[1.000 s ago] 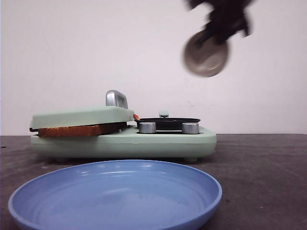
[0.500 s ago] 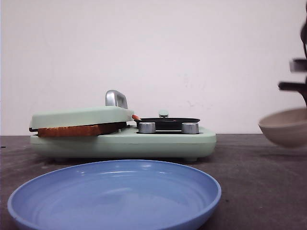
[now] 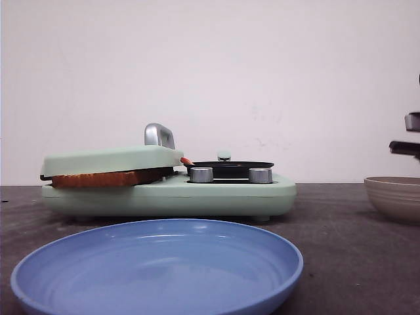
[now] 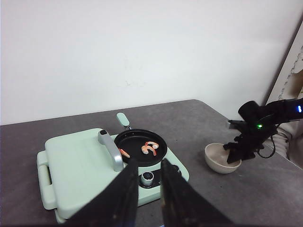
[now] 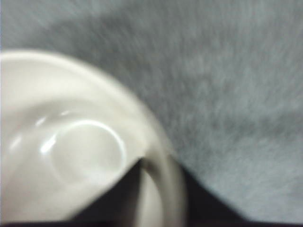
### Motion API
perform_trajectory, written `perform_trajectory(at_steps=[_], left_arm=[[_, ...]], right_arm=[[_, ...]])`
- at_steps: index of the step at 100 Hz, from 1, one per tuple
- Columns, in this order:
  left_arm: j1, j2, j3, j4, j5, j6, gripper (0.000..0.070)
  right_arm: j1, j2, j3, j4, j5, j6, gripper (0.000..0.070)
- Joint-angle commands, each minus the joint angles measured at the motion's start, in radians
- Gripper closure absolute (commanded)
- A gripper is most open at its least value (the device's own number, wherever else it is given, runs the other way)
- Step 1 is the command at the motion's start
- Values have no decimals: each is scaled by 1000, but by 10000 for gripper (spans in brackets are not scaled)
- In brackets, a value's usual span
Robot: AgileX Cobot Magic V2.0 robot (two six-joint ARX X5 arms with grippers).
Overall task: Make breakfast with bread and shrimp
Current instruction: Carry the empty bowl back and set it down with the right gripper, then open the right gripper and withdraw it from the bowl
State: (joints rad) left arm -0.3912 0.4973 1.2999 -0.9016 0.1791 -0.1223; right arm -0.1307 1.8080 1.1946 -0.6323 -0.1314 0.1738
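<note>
Dark grey table (image 3: 348, 236) carries everything. Big round blue plastic plate (image 3: 157, 266) sits nearest the camera, in front of the mint-green breakfast maker (image 3: 216, 195). Its hinged lid (image 3: 108, 159) is down on the browned bread (image 3: 98, 178), whose crust edge pokes out at the front. Small round black pan (image 4: 140, 147) on the maker's right side holds orange-red shrimp (image 4: 150, 147). Beige ribbed bowl (image 4: 221, 159) stands on the table well right of the maker. Right gripper (image 4: 236, 152) pinches the bowl's rim, one finger inside, one outside. Left gripper (image 4: 148, 189) hovers above the maker's knobs, fingers a little apart, holding nothing.
</note>
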Motion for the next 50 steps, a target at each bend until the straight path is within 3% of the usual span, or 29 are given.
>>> perform_trajectory(at_steps=[1,7,19,23,32,42,50], left_arm=[[-5,6,13,4,-3,-3,700],[-5,6,13,3,-3,-3,700],[-5,8,6,-7,-6,-2,700],[-5,8,-5,-11,-15,2,700],[-5,7,-52,-16,-44,6,700],[-5,7,-122,2,-55,2,700],[-5,7,-177,39,-55,-4,700]], right_arm=[[2,6,15,3,1,17,285],[2,-19,29,6,-2,20,214],[10,-120,36,58,-59,22,230],[22,-163,35,77,-63,21,316],[60,-272,19,146,-60,21,697],[118,-421,-53,285,-59,7,687],[174,-580,-193,483,-56,-5,687]])
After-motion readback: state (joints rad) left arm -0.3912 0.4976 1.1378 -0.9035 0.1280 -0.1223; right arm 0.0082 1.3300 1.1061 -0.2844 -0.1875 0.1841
